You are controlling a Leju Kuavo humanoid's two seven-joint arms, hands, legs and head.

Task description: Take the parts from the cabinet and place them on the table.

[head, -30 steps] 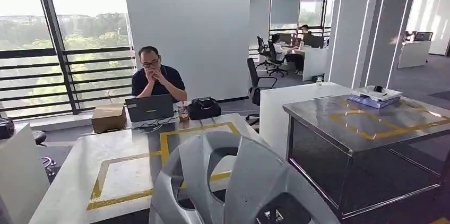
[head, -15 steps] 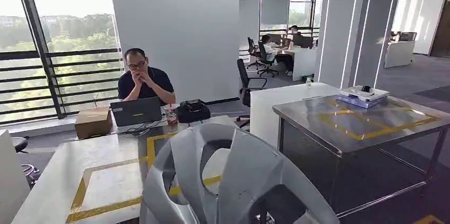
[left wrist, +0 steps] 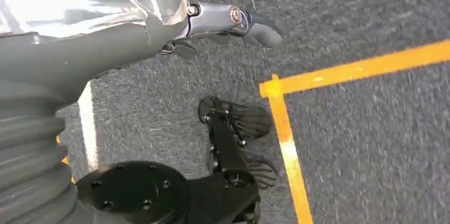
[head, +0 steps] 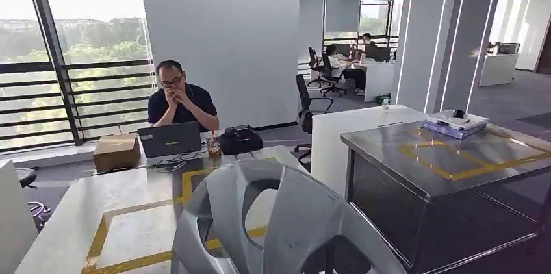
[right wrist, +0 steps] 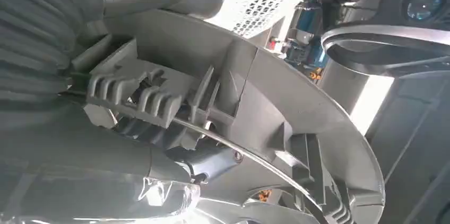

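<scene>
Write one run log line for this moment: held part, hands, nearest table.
part: grey wheel cover, carried | right hand: grips its back | left hand: holds nothing, above floor | white table: ahead

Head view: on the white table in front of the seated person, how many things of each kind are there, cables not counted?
cardboard box: 1
laptop: 1
drink cup: 1
black bag: 1
Total: 4
</scene>
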